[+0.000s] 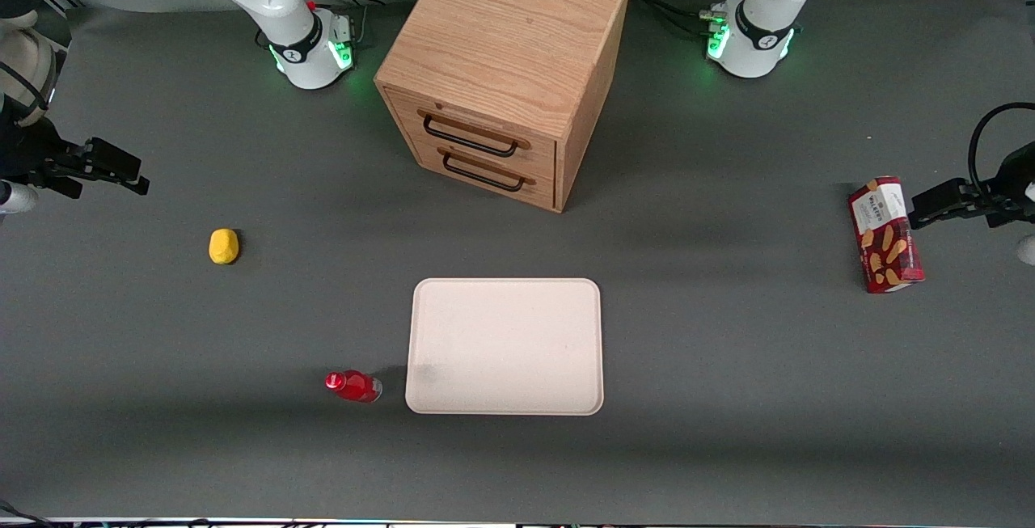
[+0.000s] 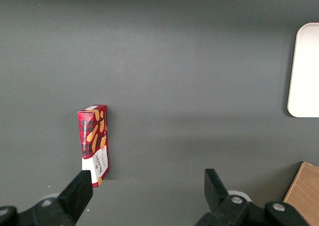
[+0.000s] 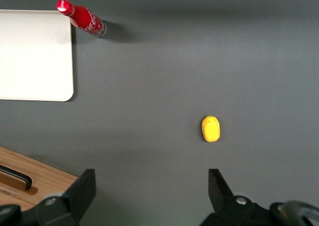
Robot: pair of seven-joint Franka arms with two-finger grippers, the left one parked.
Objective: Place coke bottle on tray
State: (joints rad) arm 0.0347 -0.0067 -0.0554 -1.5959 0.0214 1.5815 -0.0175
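The coke bottle, small and red with a round red cap, stands on the grey table just beside the near corner of the tray on the working arm's side. The tray is flat, cream-pink and holds nothing. Both show in the right wrist view, the bottle close to the tray's edge. My right gripper is open and holds nothing, high above the working arm's end of the table, well away from the bottle. Its two black fingers are spread wide apart over bare table.
A yellow lump lies between my gripper and the tray. A wooden two-drawer cabinet stands farther from the camera than the tray. A red biscuit box lies toward the parked arm's end.
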